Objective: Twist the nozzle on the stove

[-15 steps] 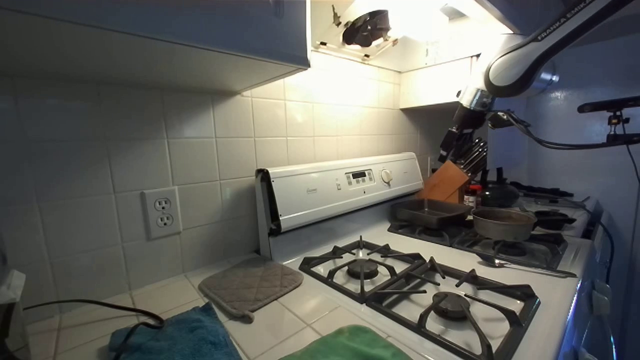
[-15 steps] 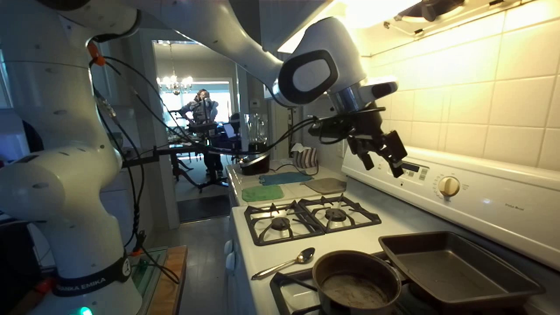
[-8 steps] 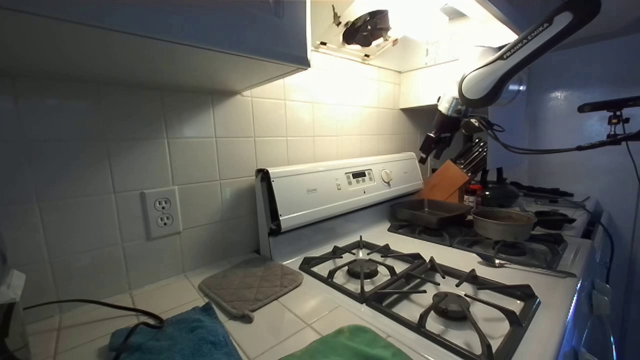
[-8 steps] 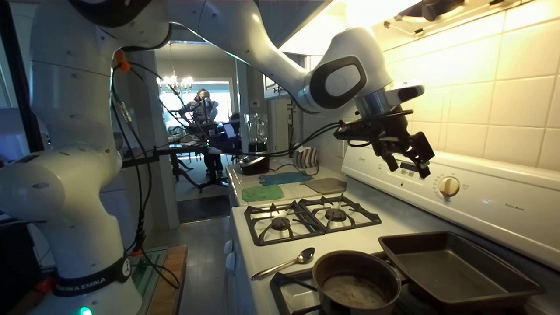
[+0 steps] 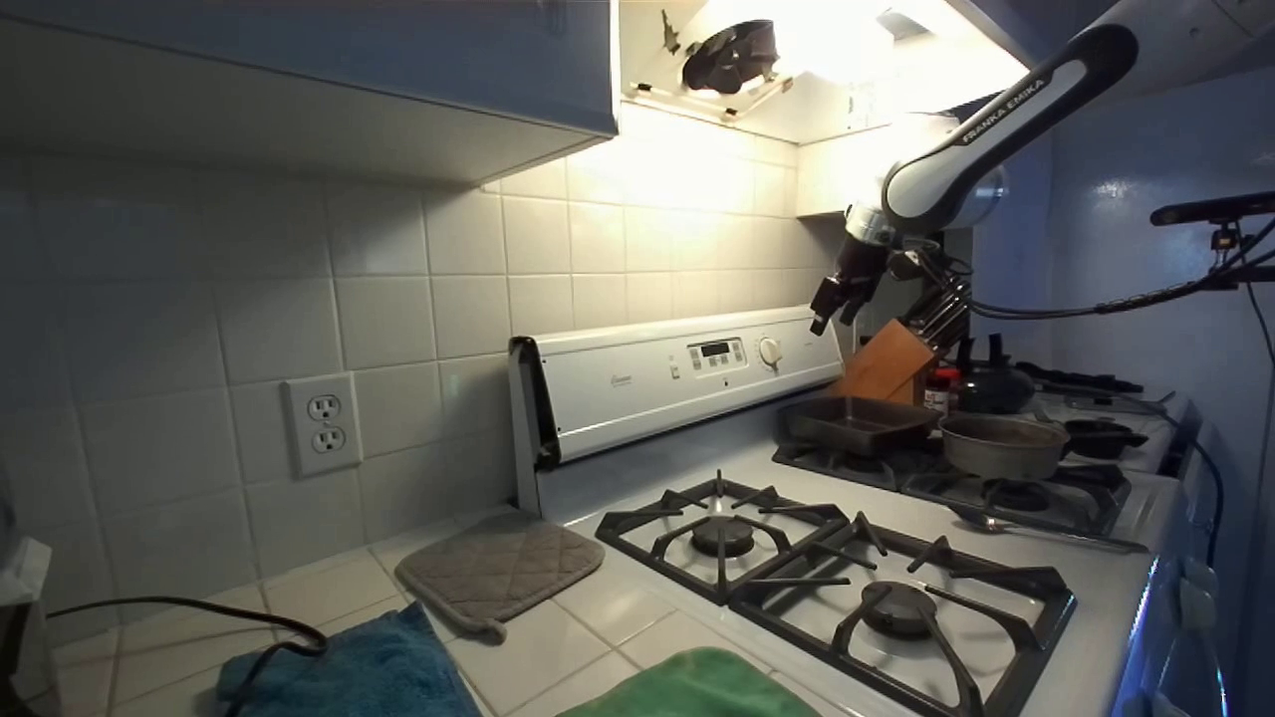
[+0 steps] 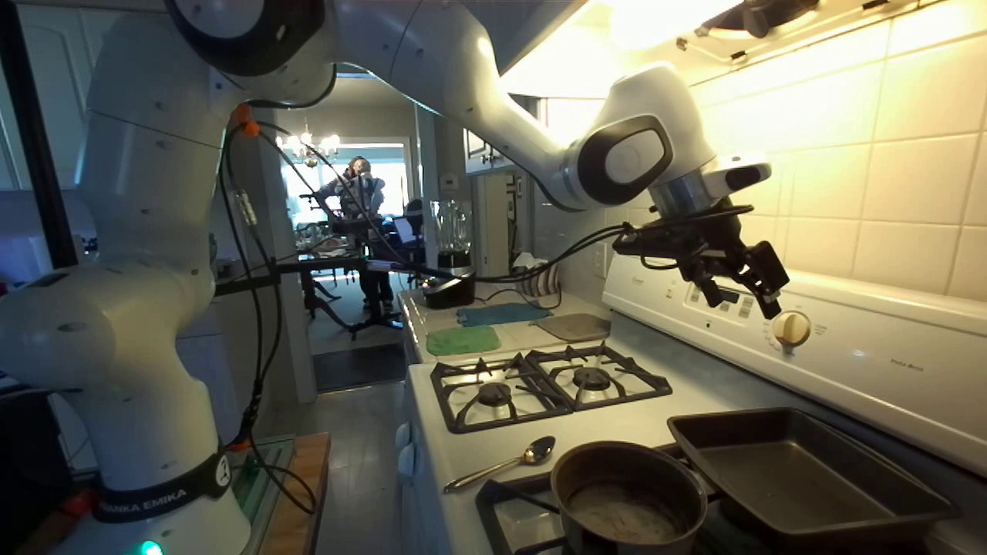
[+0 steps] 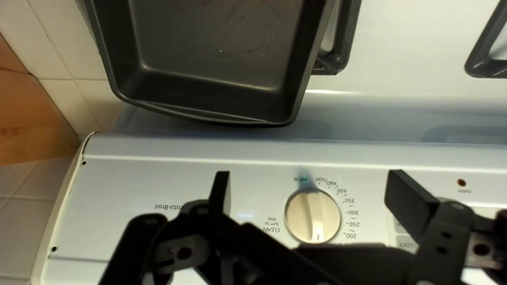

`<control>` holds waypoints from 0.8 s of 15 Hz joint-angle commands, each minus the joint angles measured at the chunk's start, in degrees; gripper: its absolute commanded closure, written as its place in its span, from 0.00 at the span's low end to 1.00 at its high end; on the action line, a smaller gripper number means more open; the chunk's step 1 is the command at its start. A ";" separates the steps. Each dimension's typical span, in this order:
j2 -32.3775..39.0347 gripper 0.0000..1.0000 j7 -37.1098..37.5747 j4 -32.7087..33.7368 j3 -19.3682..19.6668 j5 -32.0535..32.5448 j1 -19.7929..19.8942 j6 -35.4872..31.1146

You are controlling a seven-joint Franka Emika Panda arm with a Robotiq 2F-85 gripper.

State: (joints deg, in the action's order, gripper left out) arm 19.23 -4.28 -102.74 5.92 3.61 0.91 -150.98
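Stove knob (image 7: 313, 216) sits near the wide-spread tool (image 6: 742, 303).

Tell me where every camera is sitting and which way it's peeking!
Exterior view: sits by the grey pot holder, looks along the stove toward the knife block; the arm and open gripper show.
Exterior view: sits at the stove's opposite end, near the round pan, looks toward the blender; arm, gripper and base show.
Wrist view: sits on the arm, sees the stove's knob upside down; of the robot, only the gripper shows.
Shared: both exterior views show the grey pot holder and round pan, from opposite ends; all three views show the knob.
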 commanded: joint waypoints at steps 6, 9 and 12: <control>-0.05 0.00 0.49 -0.79 -1.05 -0.51 1.51 -1.79; 1.19 0.00 -0.98 -0.16 -2.20 -2.44 2.50 -3.38; 2.87 0.00 -4.09 1.01 -4.67 -4.38 3.97 -5.32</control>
State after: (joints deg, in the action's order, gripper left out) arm 20.08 -4.86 -103.13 4.12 2.15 2.85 -153.92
